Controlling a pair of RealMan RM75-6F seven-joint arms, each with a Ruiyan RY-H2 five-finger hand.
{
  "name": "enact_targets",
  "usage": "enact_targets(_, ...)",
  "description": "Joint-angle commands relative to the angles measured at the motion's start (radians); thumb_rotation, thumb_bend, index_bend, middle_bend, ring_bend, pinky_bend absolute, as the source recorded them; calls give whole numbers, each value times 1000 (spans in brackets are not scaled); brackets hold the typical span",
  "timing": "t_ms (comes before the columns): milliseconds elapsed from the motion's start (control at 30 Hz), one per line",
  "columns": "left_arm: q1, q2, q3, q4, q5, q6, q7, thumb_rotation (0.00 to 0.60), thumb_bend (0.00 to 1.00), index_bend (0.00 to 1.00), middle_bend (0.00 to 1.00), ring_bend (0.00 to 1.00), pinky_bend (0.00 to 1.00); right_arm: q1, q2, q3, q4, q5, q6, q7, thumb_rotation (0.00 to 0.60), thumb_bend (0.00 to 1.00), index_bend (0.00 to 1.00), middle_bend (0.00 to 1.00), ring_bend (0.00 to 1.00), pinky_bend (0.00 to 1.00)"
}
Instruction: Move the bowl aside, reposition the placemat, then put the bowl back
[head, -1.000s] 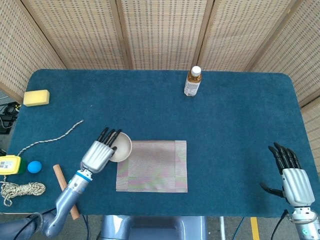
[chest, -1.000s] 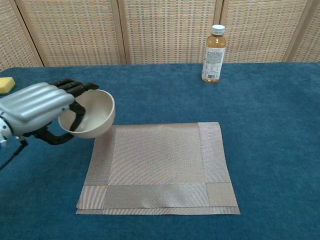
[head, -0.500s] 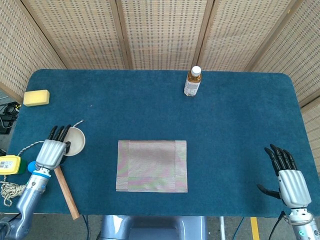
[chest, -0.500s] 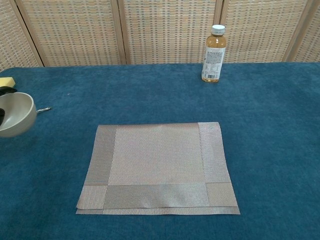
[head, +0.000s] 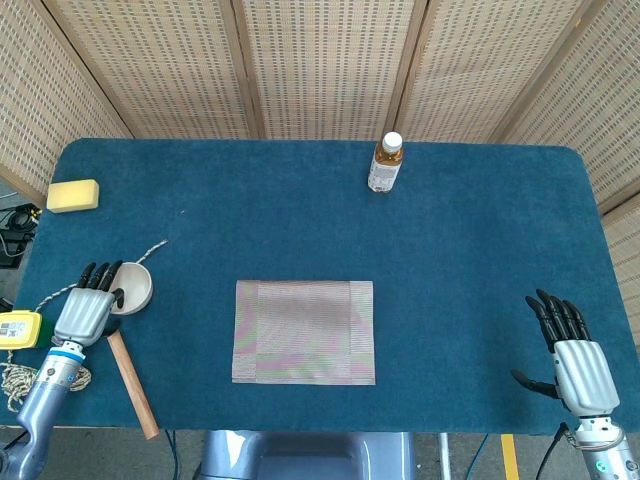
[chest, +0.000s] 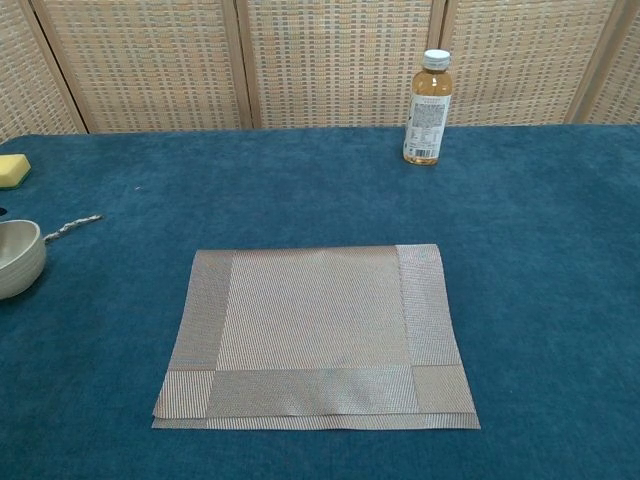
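The bowl is being released by the left hand near the table's left edge, well apart from the placemat, which is thus left bare for repositioning. The right hand is held open, empty, near the front right corner.

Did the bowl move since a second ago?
Yes. The bowl, held by the left hand, went left, away from the placemat it was beside, toward the table's left edge.
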Motion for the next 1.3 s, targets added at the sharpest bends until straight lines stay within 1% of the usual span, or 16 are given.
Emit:
enact_targets(33, 1, 4, -2, -3, -2, 0, 2, 600, 150, 312, 0, 0, 0, 0, 0, 0, 0, 0, 1, 1, 600, 155, 0, 0, 0, 0)
enact_targets(100, 3, 12, -8, -12, -4, 5, -2, 600, 124, 240, 0, 0, 0, -1, 1, 0, 0, -2, 3, 2, 600, 155, 0, 0, 0, 0)
enact_targets(167, 5, 24, -16, -28, -6, 13, -16, 600, 116, 211, 0, 0, 0, -1, 1, 0, 0, -4, 4, 3, 600, 154, 0, 0, 0, 0)
enact_targets(300, 7, 69, -32, -90, 8, 41, -66, 600, 124, 182, 0, 0, 0, -1, -1, 0, 2, -11, 9, 4, 600, 154, 0, 0, 0, 0)
enact_targets(433, 8, 104, -38, -157, 33, 71, -94, 600, 136, 160, 0, 0, 0, -1, -2, 0, 2, -15, 13, 8, 600, 154, 0, 0, 0, 0)
enact_targets(533, 6, 128, -30, -226, 70, 96, -77, 600, 137, 161, 0, 0, 0, -1, -4, 0, 4, -19, 18, 11, 600, 155, 0, 0, 0, 0)
enact_targets(633, 3, 128, -17, -286, 112, 119, -34, 600, 138, 163, 0, 0, 0, -2, -3, -1, 4, -19, 18, 12, 600, 155, 0, 0, 0, 0)
enact_targets(733, 1, 119, 0, -354, 135, 118, 35, 600, 138, 196, 0, 0, 0, -2, -1, -1, 3, -16, 16, 17, 600, 155, 0, 0, 0, 0)
enact_targets(867, -5, 86, 24, -425, 163, 104, 149, 600, 144, 339, 0, 0, 0, 0, 1, 0, 3, -13, 13, 24, 600, 154, 0, 0, 0, 0)
enact_targets(933, -7, 68, 31, -438, 171, 100, 174, 600, 171, 389, 0, 0, 0, 0, 2, 0, 2, -13, 13, 27, 600, 155, 0, 0, 0, 0)
enact_targets(1000, -11, 40, 44, -451, 179, 82, 204, 600, 230, 429, 0, 0, 0, -1, 5, 1, 2, -12, 14, 32, 600, 154, 0, 0, 0, 0)
enact_targets(1133, -19, -17, 61, -457, 185, 48, 262, 600, 295, 446, 0, 0, 0, 0, 10, 4, 3, -4, 12, 45, 600, 153, 0, 0, 0, 0)
enact_targets(1300, -26, -76, 77, -454, 190, 13, 308, 600, 340, 413, 0, 0, 0, 1, 15, 6, 1, 1, 9, 54, 600, 157, 0, 0, 0, 0)
